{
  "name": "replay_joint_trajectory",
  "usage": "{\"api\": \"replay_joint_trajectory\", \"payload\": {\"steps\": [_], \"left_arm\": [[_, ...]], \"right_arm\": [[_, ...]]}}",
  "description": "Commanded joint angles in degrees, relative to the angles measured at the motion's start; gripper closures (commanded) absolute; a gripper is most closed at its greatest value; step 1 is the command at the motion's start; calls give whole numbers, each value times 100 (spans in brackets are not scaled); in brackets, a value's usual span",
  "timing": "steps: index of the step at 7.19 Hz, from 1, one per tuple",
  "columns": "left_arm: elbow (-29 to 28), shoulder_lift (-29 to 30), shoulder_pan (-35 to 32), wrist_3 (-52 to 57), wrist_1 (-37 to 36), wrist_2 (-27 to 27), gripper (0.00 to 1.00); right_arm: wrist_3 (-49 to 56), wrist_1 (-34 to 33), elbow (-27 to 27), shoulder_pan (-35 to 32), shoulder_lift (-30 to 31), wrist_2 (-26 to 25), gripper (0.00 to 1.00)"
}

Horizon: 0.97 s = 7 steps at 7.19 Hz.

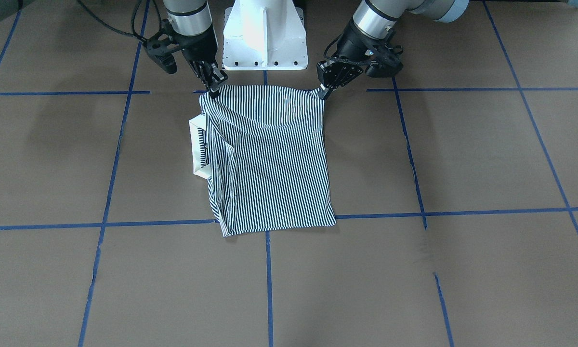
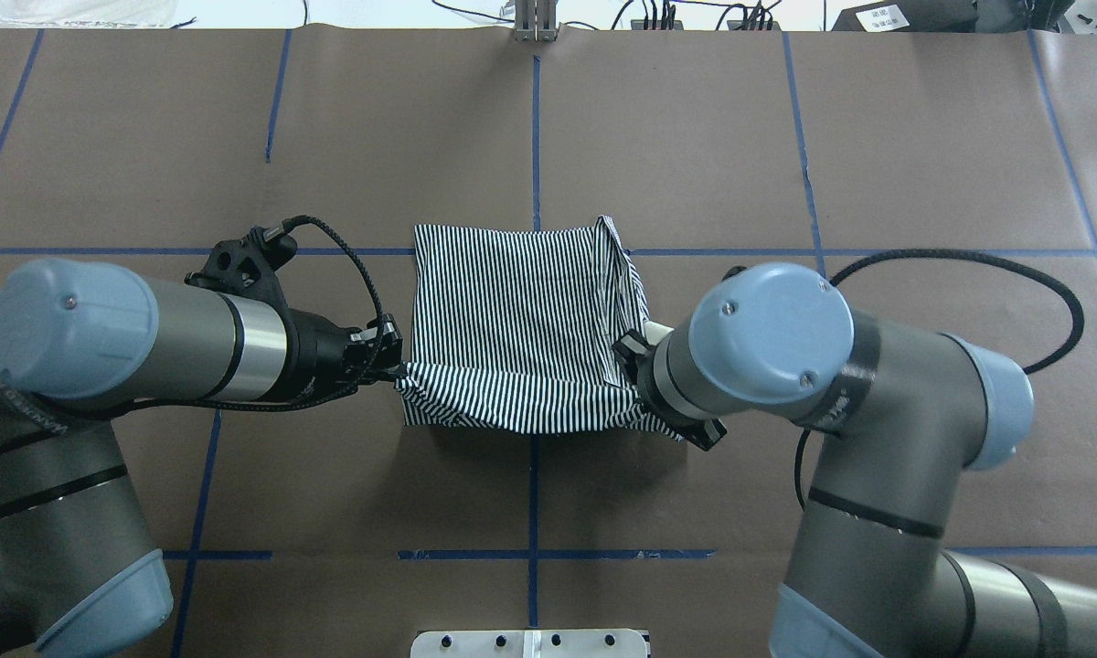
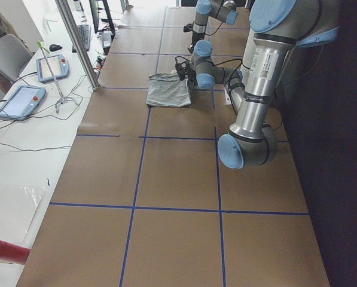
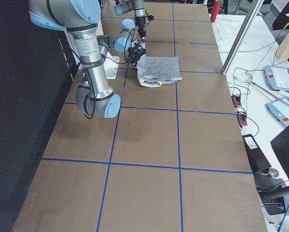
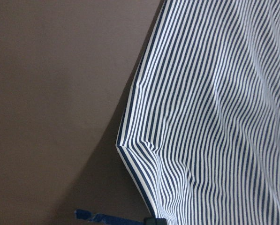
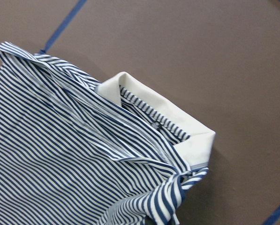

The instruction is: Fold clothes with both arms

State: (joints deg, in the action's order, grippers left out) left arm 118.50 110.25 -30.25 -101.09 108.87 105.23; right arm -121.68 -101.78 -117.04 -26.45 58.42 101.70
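The striped polo shirt [image 1: 269, 164] lies folded on the brown table, its cream collar [image 1: 196, 144] sticking out on the side of my right arm. The edge nearest the robot base is raised and stretched between both grippers. My left gripper [image 1: 323, 91] is shut on one corner of that edge, also seen in the overhead view [image 2: 397, 371]. My right gripper [image 1: 215, 89] is shut on the other corner; overhead, its fingers are hidden under the right wrist [image 2: 686, 384]. The right wrist view shows the collar [image 6: 177, 124] close up; the left wrist view shows striped cloth [image 5: 215, 122].
The white pedestal base [image 1: 265, 38] stands just behind the shirt. Blue tape lines [image 1: 269, 279] grid the brown table [image 1: 462, 270]. A side bench holds teach pendants [image 3: 20, 101], cables and a metal pole [image 3: 76, 42].
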Motion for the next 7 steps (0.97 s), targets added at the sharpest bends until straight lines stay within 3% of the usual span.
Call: {"api": "replay_joint_trajectory", "payload": {"steps": [1, 3, 5, 6, 7], "left_arm": [[-440, 268, -201, 238, -191, 15, 100], [-1072, 610, -271, 509, -182, 6, 100], [-2194, 1023, -673, 861, 377, -3, 100], [-2853, 1373, -858, 1245, 581, -99, 100], [-3808, 1933, -1069, 1806, 705, -509, 82]], "right_arm": [[442, 270, 1292, -763, -785, 306, 100], [680, 867, 2452, -1133, -1286, 710, 100], [1187, 1350, 3594, -1274, -1769, 763, 100], [1286, 1745, 4488, -1388, -2190, 781, 100], [1618, 2419, 5158, -1485, -2264, 772, 71]]}}
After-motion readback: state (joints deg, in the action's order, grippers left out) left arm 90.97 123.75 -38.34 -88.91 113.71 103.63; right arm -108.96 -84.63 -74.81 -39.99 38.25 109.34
